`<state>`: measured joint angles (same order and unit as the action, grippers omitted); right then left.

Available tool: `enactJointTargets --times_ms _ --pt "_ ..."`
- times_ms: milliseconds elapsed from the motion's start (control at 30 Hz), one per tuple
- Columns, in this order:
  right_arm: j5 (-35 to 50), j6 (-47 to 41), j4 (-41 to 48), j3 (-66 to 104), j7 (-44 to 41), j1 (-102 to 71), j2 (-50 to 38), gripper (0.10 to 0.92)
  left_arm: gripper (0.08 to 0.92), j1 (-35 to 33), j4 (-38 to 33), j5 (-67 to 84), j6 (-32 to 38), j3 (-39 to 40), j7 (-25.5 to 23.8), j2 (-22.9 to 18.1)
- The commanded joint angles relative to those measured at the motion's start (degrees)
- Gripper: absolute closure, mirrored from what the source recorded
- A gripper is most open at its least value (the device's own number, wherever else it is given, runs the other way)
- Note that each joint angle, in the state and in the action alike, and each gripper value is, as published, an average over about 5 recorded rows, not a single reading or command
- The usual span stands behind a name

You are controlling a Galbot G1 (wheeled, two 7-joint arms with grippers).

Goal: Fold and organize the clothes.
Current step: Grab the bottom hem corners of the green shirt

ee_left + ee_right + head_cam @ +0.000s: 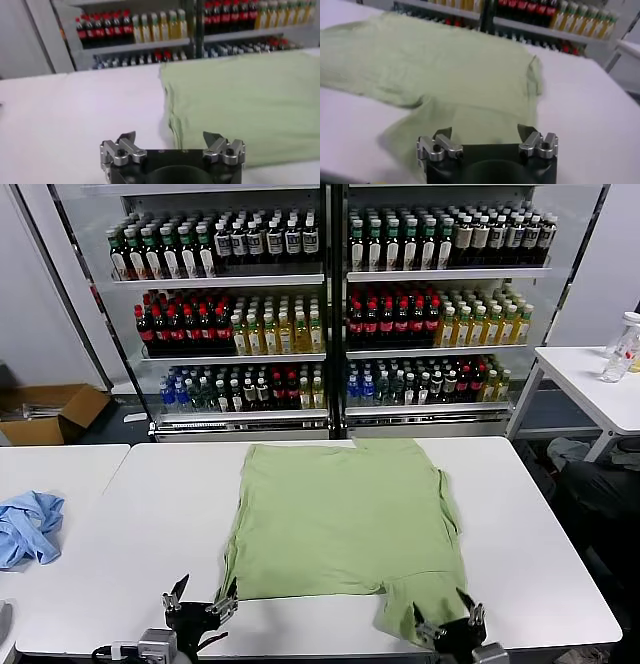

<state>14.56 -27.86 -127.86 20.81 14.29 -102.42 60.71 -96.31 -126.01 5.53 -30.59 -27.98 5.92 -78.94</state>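
The light green T-shirt (345,519) lies flat on the white table (150,524), with a sleeve flap sticking out toward the front right. My left gripper (205,592) hovers open at the shirt's near-left corner, nothing between its fingers. In the left wrist view that gripper (170,136) faces the shirt's folded left edge (172,117). My right gripper (447,616) stands open over the sleeve flap at the near right. In the right wrist view the gripper (483,131) has green cloth (435,65) just beyond its fingertips and grips nothing.
A light blue garment (28,524) lies crumpled on the neighbouring table at the left. A glass-fronted drinks cooler (330,314) fills the back. A cardboard box (50,412) sits on the floor back left; a side table (590,384) with a bottle (622,349) stands right.
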Motion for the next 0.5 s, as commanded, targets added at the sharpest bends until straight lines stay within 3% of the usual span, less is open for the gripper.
enactJointTargets --times_ms 33,233,500 --pt "0.20 -2.02 0.74 -1.28 0.10 -2.09 0.39 0.223 0.177 1.61 4.67 -0.12 -2.53 1.29 0.23 1.61" --pt "2.50 -2.23 1.29 -1.68 0.78 -2.60 0.90 0.367 0.218 1.78 5.16 0.79 -2.48 1.65 -0.01 1.91" --pt "6.17 -4.00 2.11 -0.78 0.91 -2.56 1.27 0.592 0.449 2.90 7.25 3.39 -2.51 2.18 -0.34 2.50"
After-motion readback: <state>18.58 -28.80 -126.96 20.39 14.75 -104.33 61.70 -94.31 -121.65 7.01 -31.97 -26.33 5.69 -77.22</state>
